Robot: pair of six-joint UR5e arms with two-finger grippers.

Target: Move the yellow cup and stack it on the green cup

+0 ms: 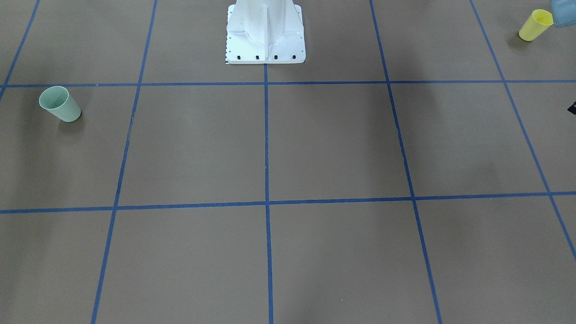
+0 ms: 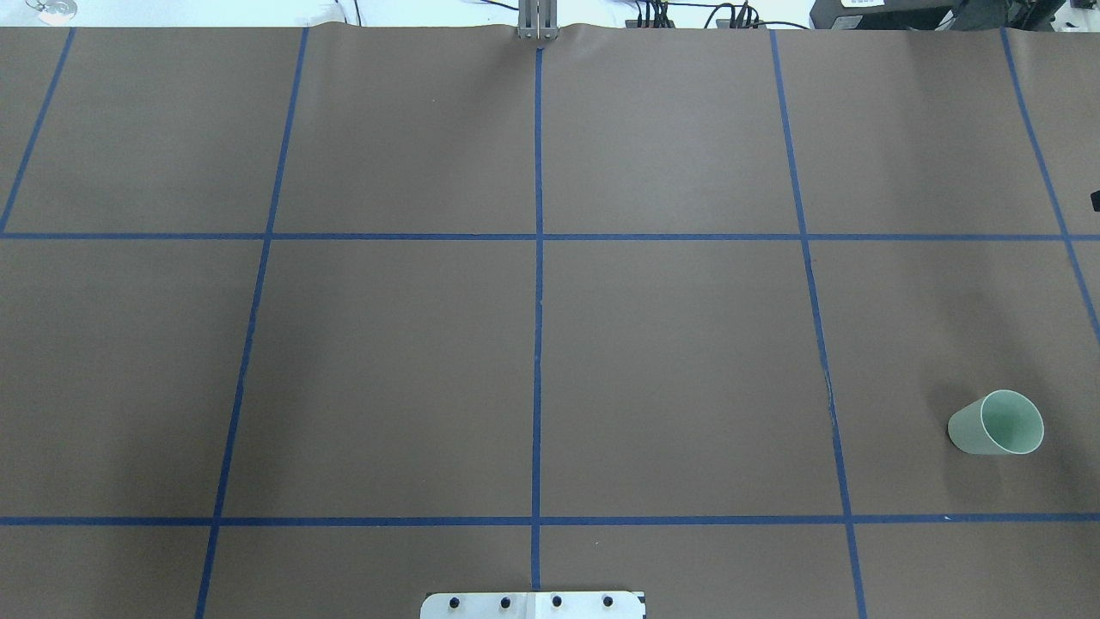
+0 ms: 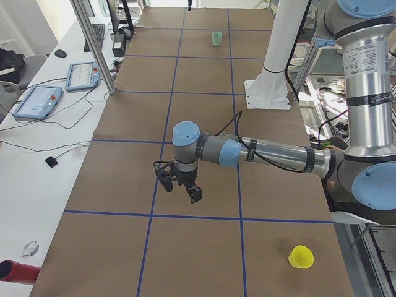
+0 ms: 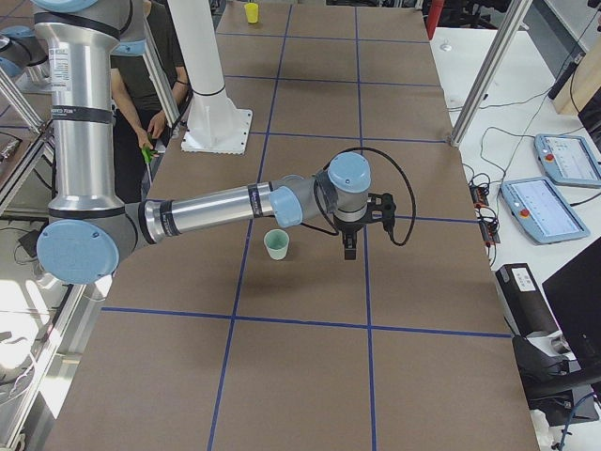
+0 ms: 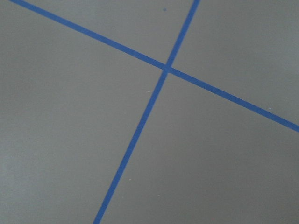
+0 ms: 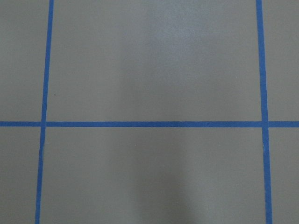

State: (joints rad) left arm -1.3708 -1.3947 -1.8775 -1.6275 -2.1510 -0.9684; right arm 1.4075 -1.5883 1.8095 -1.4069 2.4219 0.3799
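The yellow cup (image 1: 534, 24) stands upright near the table's corner on the robot's left; it also shows in the exterior left view (image 3: 301, 257) and the exterior right view (image 4: 251, 12). The green cup (image 1: 60, 104) stands upright on the robot's right side (image 2: 997, 423) (image 4: 276, 244) (image 3: 216, 38). My left gripper (image 3: 179, 185) hovers over the table, well away from the yellow cup. My right gripper (image 4: 349, 246) hangs high over the table, apart from the green cup. Both are open. Both wrist views show only brown paper and blue tape.
The white robot base (image 1: 265, 36) stands at the table's robot-side edge (image 2: 533, 604). The pale blue thing (image 1: 564, 11) seen close to the yellow cup is a joint of my left arm. Benches with tablets (image 3: 37, 99) (image 4: 563, 155) run along the far side. A person (image 4: 155, 85) stands behind the base.
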